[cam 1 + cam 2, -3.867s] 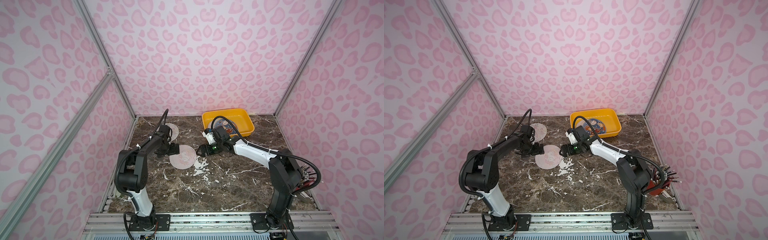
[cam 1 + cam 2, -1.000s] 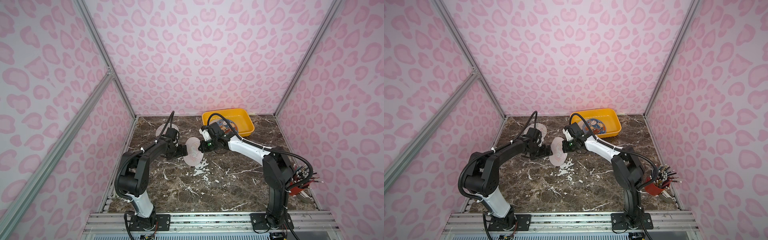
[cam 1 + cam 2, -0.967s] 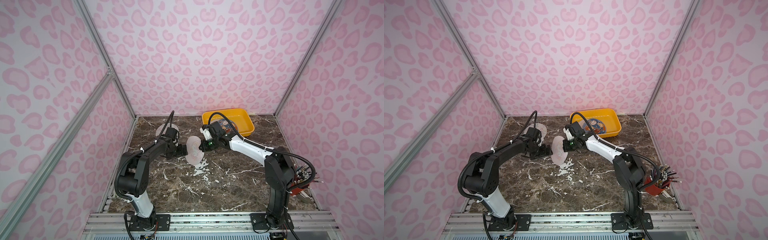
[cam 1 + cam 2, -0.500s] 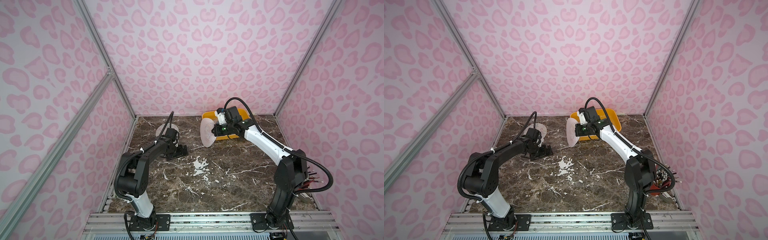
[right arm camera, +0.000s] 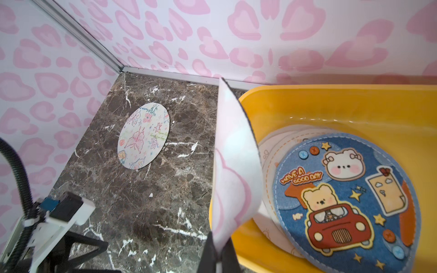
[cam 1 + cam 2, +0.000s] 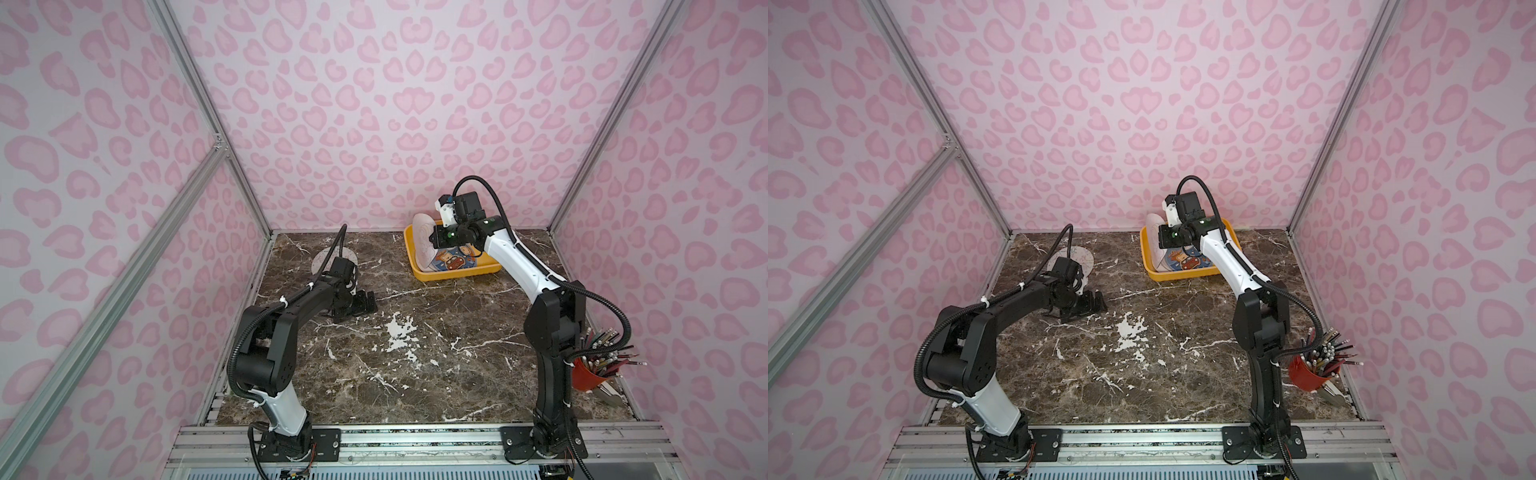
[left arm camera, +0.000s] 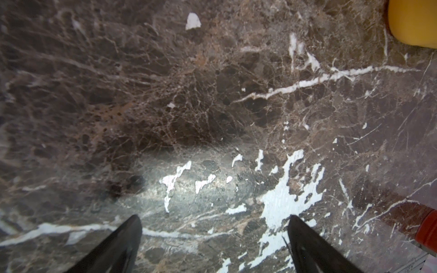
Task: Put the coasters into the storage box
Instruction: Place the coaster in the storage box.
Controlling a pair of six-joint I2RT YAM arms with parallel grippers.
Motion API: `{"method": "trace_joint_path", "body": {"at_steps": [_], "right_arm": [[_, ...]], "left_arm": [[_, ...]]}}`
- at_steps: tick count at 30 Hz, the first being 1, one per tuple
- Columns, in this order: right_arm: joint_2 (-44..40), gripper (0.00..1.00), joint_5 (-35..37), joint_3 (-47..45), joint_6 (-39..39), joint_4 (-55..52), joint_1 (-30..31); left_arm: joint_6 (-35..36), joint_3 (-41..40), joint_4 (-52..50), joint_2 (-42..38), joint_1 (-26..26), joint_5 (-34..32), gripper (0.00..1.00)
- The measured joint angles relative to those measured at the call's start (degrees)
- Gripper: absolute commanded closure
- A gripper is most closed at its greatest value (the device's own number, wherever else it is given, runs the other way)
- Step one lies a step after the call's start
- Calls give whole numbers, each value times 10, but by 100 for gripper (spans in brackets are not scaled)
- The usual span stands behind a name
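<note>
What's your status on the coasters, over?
Right pincer shut on pink coaster, held on edge at storage box rim. Left pincer open, empty. Butterfly coaster lies on the table; nothing seen in the way.

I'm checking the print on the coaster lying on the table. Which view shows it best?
The right wrist view: the butterfly coaster lies whole, unobstructed. In both top views the left arm partly hides it; the left wrist view misses it.

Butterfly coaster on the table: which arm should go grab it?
Left. The left gripper is open and empty, close to the butterfly coaster. The right gripper is busy, shut on a pink coaster at the rim of the storage box.
</note>
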Motion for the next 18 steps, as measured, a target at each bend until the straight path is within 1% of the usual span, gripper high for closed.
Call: {"method": "trace_joint_path", "body": {"at_steps": [6, 12, 18], "right_arm": [[64, 100, -9, 44, -6, -6, -19], [99, 100, -8, 47, -16, -9, -50], [125, 100, 12, 48, -27, -21, -83]], "left_arm": [[0, 0, 0, 5, 0, 0, 2], [0, 0, 0, 8, 0, 0, 1], [1, 3, 0, 12, 0, 0, 1]]}}
